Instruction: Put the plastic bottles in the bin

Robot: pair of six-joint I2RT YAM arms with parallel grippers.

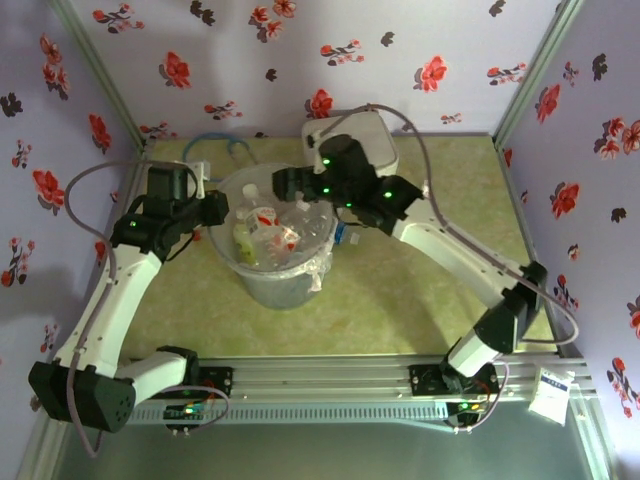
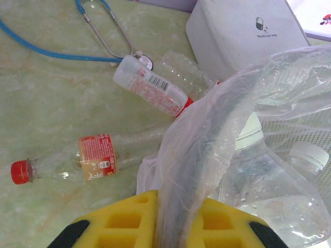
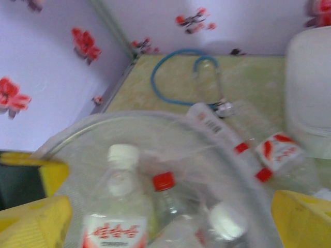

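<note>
Plastic bottles [image 3: 121,217] in bin [image 1: 285,285] beneath right pincer [image 3: 165,227], spread seemingly wide; lift straight up, steadying bin with left pincer [image 2: 178,217] clamped on rim.

The left arm [image 1: 115,300] and right arm [image 1: 450,245] have white shells between black joints dotted with small green lights [image 1: 324,160]. A grey cable [image 1: 68,195] loops along each. Black bases [image 1: 190,385] sit on a silver ribbed rail [image 1: 330,372]. The left gripper [image 2: 178,201] and right gripper [image 3: 168,217] have yellow fingers [image 2: 124,222].
</note>
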